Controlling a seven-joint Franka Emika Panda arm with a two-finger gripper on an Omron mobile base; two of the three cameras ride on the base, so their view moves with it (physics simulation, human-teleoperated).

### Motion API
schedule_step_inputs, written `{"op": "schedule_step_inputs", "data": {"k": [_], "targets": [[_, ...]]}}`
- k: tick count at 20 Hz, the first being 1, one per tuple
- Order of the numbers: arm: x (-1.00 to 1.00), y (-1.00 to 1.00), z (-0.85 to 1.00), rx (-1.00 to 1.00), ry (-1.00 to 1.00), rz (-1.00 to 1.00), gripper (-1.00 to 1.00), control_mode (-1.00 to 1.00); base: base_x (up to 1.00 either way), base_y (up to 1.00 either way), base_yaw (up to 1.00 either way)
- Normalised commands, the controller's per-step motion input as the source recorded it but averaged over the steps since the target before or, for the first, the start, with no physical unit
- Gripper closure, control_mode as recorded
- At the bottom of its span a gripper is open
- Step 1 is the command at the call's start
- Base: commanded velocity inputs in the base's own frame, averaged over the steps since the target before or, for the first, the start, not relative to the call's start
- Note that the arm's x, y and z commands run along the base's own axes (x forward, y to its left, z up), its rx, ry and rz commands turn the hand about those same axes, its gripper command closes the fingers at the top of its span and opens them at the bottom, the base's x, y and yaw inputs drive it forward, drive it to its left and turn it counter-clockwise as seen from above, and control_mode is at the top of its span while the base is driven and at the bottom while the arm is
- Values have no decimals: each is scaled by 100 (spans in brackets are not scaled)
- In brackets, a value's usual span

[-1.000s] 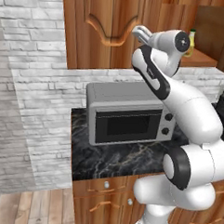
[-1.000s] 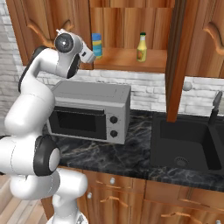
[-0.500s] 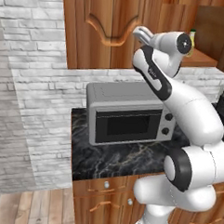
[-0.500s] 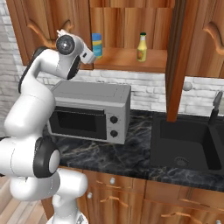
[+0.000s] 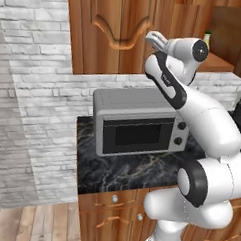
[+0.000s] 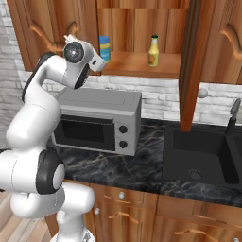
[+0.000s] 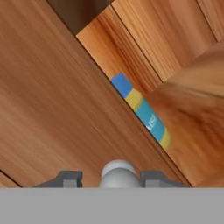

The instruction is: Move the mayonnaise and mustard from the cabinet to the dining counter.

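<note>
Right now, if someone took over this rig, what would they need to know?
Gripper: jaws bracket the small round silver knob of the reddish-brown wooden cabinet's left door; a firm grip cannot be told.
Squat blue-lidded mayonnaise jar and slim yellow mustard bottle stand apart on the cabinet shelf; that door partly hides the jar.
Done: right door open.
Left: open this door, carry both to the dining counter.

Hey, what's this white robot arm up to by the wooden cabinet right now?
The white arm's gripper sits around the small round silver knob of a reddish-brown wooden wall cabinet door, one finger on each side. Past the door's edge, the squat blue-lidded mayonnaise jar stands on the open shelf, with the slim yellow mustard bottle further along. Neither is picked up yet. A grey microwave sits below.
</note>
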Motion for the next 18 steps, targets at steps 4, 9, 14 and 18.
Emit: {"op": "schedule_step_inputs", "data": {"k": [4,9,14,18], "targets": [[2,-14,0,0,0,-2,100,-100,0,0,0],[-20,-1,3,0,0,-11,100,-100,0,0,0],[-69,0,18,0,3,-26,100,-100,0,0,0],[-89,0,20,0,0,-27,100,-100,0,0,0]]}}
